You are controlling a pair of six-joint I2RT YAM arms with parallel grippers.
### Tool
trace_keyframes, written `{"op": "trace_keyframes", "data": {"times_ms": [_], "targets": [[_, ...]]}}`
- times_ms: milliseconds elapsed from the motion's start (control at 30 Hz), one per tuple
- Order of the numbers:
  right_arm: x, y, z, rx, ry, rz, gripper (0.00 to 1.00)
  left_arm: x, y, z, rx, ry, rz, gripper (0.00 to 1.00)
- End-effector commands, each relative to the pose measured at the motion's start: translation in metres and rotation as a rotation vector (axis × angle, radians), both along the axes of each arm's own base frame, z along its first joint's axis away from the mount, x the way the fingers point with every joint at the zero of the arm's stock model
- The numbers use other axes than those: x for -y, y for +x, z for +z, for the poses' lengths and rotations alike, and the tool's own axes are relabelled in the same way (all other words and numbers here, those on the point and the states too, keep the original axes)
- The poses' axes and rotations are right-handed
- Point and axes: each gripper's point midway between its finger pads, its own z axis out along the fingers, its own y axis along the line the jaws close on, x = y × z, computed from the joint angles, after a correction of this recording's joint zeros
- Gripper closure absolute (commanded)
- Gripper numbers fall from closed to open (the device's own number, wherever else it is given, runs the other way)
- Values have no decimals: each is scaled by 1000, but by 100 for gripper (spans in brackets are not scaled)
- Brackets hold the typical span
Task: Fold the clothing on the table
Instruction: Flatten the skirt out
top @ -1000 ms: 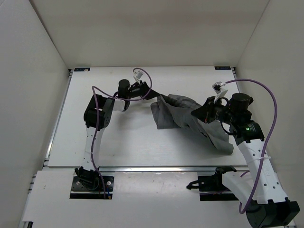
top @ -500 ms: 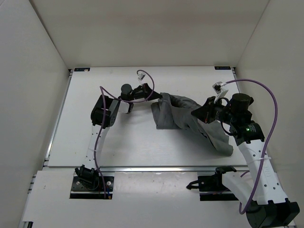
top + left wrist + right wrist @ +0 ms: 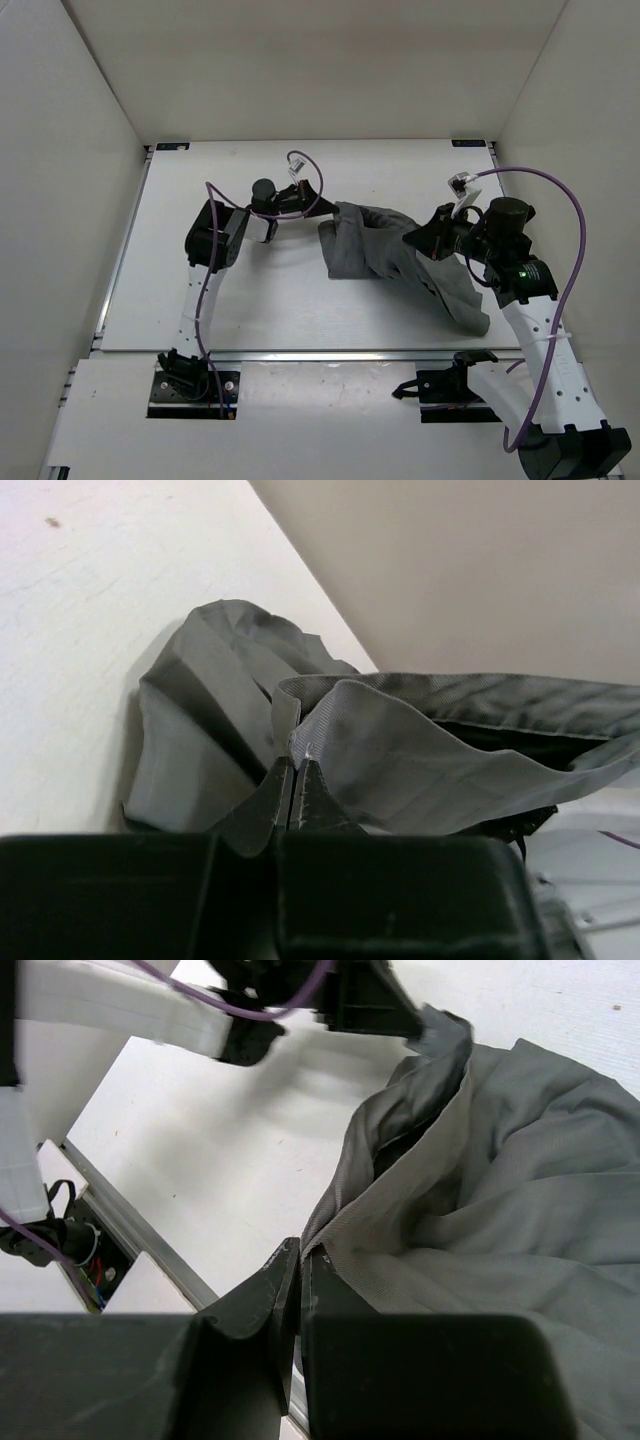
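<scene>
Clothing (image 3: 392,252): bunched right of centre on table (image 3: 270,300), inside all edges, nearest the front one. Left gripper (image 3: 322,203): clamped on its far-left edge. Right gripper (image 3: 408,238): clamped on its raised right edge. Bare table leftward.

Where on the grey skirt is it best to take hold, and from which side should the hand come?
Take the skirt by its flat banded edge, not the bunched middle: that edge lies thin and free. Probably come from the outer sides, as the left hand and right hand pinch it now.
</scene>
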Motion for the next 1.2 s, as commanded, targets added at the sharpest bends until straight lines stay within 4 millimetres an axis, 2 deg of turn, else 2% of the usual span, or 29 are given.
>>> {"op": "trace_keyframes", "data": {"times_ms": [0, 67, 100, 133, 167, 200, 267, 333, 400, 467, 600, 633, 667, 767, 800, 867, 900, 967, 1000, 1033, 1067, 1100, 1133, 1167], "targets": [[1, 4, 18, 105, -8, 1, 100, -31, -5, 102, 249, -1, 83, 100], [7, 10, 22, 133, -35, -31, 100, -49, -11, 149, 396, 50, 153, 100], [9, 11, 25, 143, -46, -45, 100, -55, -11, 148, 350, 88, 176, 100], [13, 13, 25, 154, -61, -62, 100, -64, -17, 180, 447, 96, 214, 100], [19, 18, 34, 187, -78, -97, 100, -71, -19, 185, 432, 122, 244, 100], [24, 22, 41, 209, -94, -122, 100, -82, -36, 222, 530, 132, 290, 100], [29, 25, 58, 261, -107, -142, 100, -97, -41, 239, 540, 159, 343, 100], [34, 26, 75, 308, -121, -164, 100, -116, -62, 282, 627, 163, 414, 100], [41, 28, 93, 358, -145, -197, 100, -134, -75, 300, 642, 184, 465, 100], [45, 31, 108, 393, -155, -217, 100, -148, -97, 330, 706, 176, 507, 100], [51, 44, 131, 455, -160, -244, 100, -176, -112, 352, 736, 196, 590, 100], [54, 48, 136, 467, -151, -259, 100, -178, -110, 345, 717, 214, 600, 100], [56, 58, 134, 459, -141, -269, 100, -185, -109, 348, 721, 224, 631, 100], [60, 81, 135, 456, -121, -270, 100, -195, -103, 338, 687, 237, 670, 100], [63, 88, 129, 442, -116, -265, 100, -199, -101, 337, 683, 239, 682, 100], [63, 99, 133, 451, -89, -255, 100, -197, -95, 331, 678, 239, 682, 100], [62, 107, 129, 434, -75, -239, 100, -199, -86, 322, 649, 249, 689, 100], [60, 116, 140, 467, -41, -211, 100, -199, -77, 322, 655, 250, 687, 100], [59, 125, 135, 450, -36, -197, 100, -196, -70, 319, 645, 249, 674, 100], [58, 134, 140, 459, -34, -184, 100, -196, -67, 322, 656, 245, 673, 100], [54, 136, 155, 494, -33, -167, 100, -194, -58, 325, 659, 248, 662, 100], [50, 146, 148, 469, -35, -141, 100, -194, -49, 329, 676, 251, 657, 100], [51, 158, 153, 474, -46, -134, 100, -193, -46, 331, 666, 254, 649, 100], [54, 159, 173, 515, -59, -138, 100, -193, -44, 339, 689, 260, 636, 100]]}}
